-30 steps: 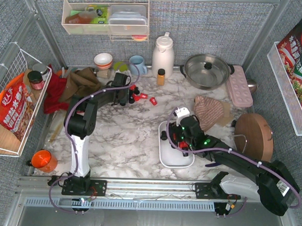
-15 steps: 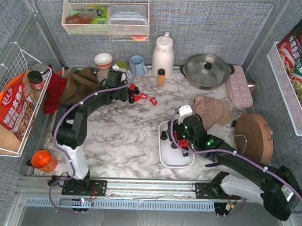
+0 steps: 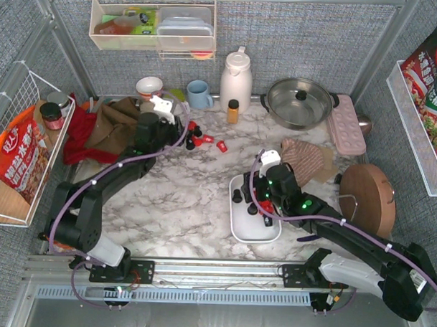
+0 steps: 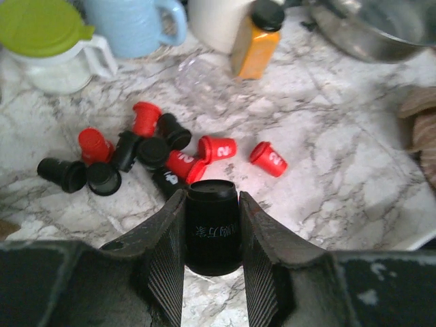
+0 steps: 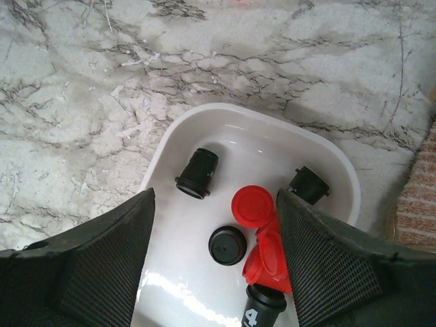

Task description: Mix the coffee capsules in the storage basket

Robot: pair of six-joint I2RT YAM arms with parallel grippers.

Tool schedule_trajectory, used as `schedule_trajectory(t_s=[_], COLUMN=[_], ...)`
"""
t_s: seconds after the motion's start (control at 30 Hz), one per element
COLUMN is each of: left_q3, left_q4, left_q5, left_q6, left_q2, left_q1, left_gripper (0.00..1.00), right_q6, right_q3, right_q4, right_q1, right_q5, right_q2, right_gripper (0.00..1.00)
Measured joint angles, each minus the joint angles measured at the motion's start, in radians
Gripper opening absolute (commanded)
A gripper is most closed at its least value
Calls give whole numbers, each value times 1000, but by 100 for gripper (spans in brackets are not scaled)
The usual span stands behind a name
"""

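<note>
left end effector (image 4: 211, 201) clamped on black capsule (image 4: 212, 231), lifted up from the loose pile (image 4: 146, 153) on counter (image 4: 327, 170) | right end effector (image 5: 214, 197) spread wide over storage basket (image 5: 204, 111), shifted slightly right | basket holds red and black coffee capsules (image 5: 253, 204)

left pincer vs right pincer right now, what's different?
Left pincer is shut on a black capsule; right pincer is open and empty. Left hangs above the loose capsules on the marble table; right hangs above the storage basket. Both are dark and ribbed inside.
</note>
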Motion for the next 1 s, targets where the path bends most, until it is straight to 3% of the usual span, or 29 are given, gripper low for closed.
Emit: schedule_trajectory(t_s=[0.3,0.57,0.77,1.0], left_q3=[-303,-486,-498,-488], left_q4=[459,787,873,772], left_q5=[123,400,583,665], left_q6=[134,418,549,706], left_q2=[-147,-164,-164,-171], left_q1=[-61,-135,-172,-226], left_gripper=[34,32,32,32], right_q6=[24,44,56,111], right_q3=[32,67,137,170], right_q4=[-35,-37,-32,40], right_q1=[1,6,9,11], right_q5=[-21,-51,-84,-150], right_q2=[-4,10,25,16], right_gripper=[76,76,75,71])
